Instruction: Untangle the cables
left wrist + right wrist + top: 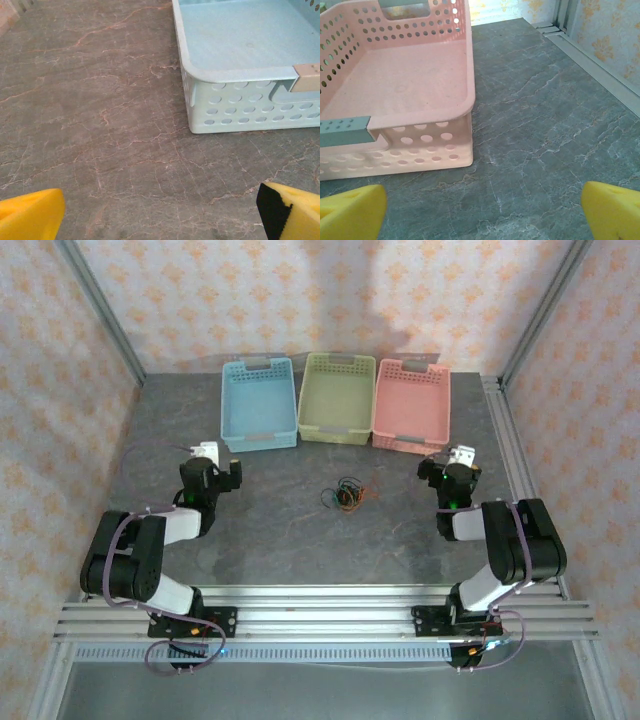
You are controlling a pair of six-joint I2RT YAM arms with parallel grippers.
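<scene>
My left end effector [160,215] stood wide open over the tabletop [100,125], facing the near corner of the blue basket [235,75]. My right end effector [480,212] was spread just as wide before the pink basket [420,117]. Both held nothing. The cables [346,495] lay bunched in a small tangle on the tabletop between my arms, well apart from both, in front of the green basket [337,400].

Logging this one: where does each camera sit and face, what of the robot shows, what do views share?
Top external: above, behind the robot; looks down at cables, blue basket, green basket, pink basket; left arm, right arm, left gripper, right gripper.
Left wrist: low over the table, facing the blue basket's corner; yellow fingertips apart.
Right wrist: low, facing the pink basket's corner; yellow fingertips apart.
Shared: each wrist's basket also appears from above.
</scene>
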